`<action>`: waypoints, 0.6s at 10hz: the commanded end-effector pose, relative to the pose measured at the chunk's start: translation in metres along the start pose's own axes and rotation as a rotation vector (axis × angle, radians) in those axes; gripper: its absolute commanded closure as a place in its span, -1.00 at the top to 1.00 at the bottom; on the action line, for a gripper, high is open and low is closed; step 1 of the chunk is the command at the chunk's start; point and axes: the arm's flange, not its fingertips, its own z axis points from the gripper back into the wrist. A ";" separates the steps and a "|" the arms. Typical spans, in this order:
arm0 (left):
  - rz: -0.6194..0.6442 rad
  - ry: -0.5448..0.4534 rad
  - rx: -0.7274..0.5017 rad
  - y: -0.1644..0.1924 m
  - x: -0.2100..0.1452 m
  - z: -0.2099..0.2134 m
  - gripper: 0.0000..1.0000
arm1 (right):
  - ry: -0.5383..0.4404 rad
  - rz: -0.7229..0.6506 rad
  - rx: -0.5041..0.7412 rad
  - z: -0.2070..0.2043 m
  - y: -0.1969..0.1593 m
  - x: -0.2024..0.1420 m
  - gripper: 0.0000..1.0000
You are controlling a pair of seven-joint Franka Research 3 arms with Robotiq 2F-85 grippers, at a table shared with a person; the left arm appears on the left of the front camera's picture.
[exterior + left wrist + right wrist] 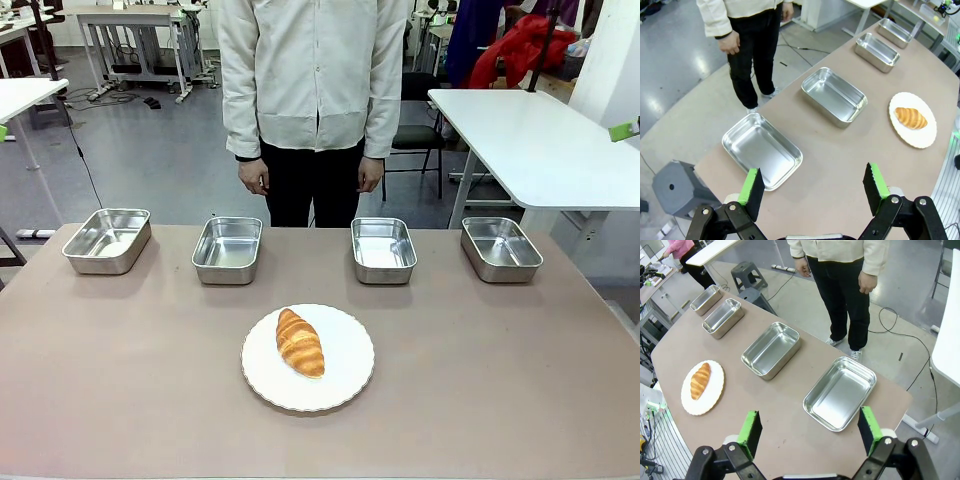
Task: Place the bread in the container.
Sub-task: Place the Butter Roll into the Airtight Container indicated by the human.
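Front view: the bread (pixel 300 342) lies on a white plate (pixel 345 372) at the near middle of the bench (pixel 120 380), its length running from 11 to 5 o'clock. Four pans (pixel 227 250) stand in a row beyond it, all empty and well apart from the plate. The two middle ones sit at 11 and 1 o'clock from the bread. A person (pixel 315 80) stands at 12 o'clock behind the bench, hands hanging at the sides.

Left wrist view: my left pincer (pixel 812 181) stands wide open with nothing between its green pads (pixel 751 186). The nearest pan (pixel 762 150) lies just past the pad on the picture's left, at 11 o'clock. The bread (pixel 910 117) rests on the plate (pixel 920 137) at 2 o'clock, well away.

Right wrist view: my right pincer (pixel 809 422) is spread wide too and holds nothing. A pan (pixel 840 392) lies at 1 o'clock, just beyond the pads. The bread (pixel 701 380) sits on the plate (pixel 702 406) at 10 o'clock, far from my fingers.
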 end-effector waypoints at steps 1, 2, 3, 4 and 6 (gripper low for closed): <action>-0.004 -0.004 -0.003 0.000 0.001 0.000 1.00 | -0.013 0.006 0.007 -0.001 0.000 0.001 1.00; -0.004 -0.004 -0.003 0.000 0.001 0.000 1.00 | -0.013 0.006 0.007 -0.001 0.000 0.001 1.00; -0.004 -0.004 -0.003 0.000 0.001 0.000 1.00 | -0.013 0.006 0.007 -0.001 0.000 0.001 1.00; -0.004 -0.004 -0.003 0.000 0.001 0.000 1.00 | -0.013 0.006 0.007 -0.001 0.000 0.001 1.00; -0.004 -0.004 -0.003 0.000 0.001 0.000 1.00 | -0.013 0.006 0.007 -0.001 0.000 0.001 1.00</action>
